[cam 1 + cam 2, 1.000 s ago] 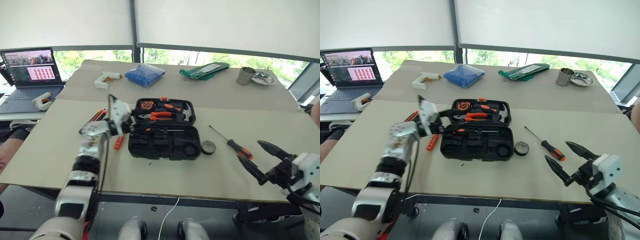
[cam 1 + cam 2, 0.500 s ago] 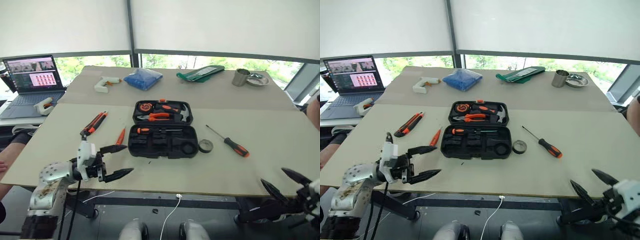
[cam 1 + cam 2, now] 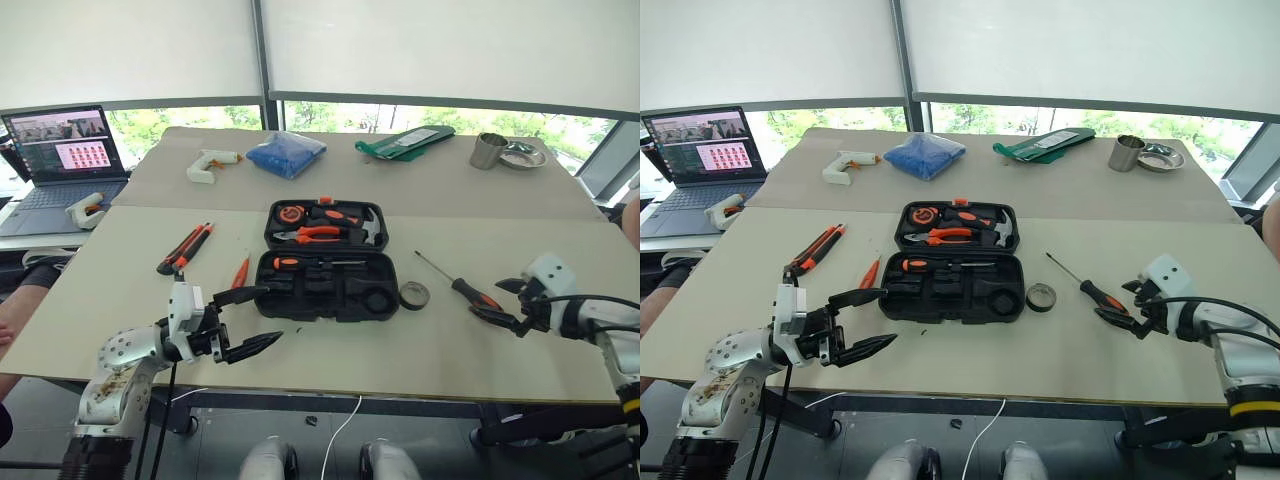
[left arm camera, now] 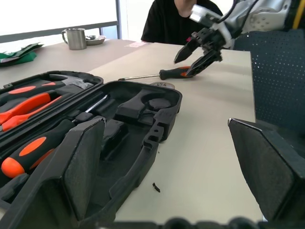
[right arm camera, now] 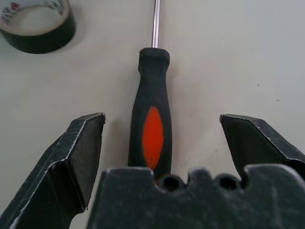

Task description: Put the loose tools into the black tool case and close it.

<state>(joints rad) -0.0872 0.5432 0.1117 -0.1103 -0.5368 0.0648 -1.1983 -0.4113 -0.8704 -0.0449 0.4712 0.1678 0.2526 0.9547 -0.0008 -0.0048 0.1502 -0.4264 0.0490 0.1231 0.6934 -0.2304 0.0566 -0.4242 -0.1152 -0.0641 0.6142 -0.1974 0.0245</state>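
step: picking up the screwdriver (image 5: 151, 126) lying right of the open case (image 3: 325, 284), past the tape roll (image 3: 414, 294)
right gripper (image 5: 162, 148): spread wide, handle between the fingers, not pinched yet
left gripper (image 3: 250, 320): open, empty, hovering by the case's front left corner
next: probably lower a bit, close on the handle, lift toward the case

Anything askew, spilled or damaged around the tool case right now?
Nothing looks damaged or spilled. The black tool case lies open and flat. A tiny dark speck sits on the table by its front edge. The screwdriver lies straight between the open right end effector fingers.
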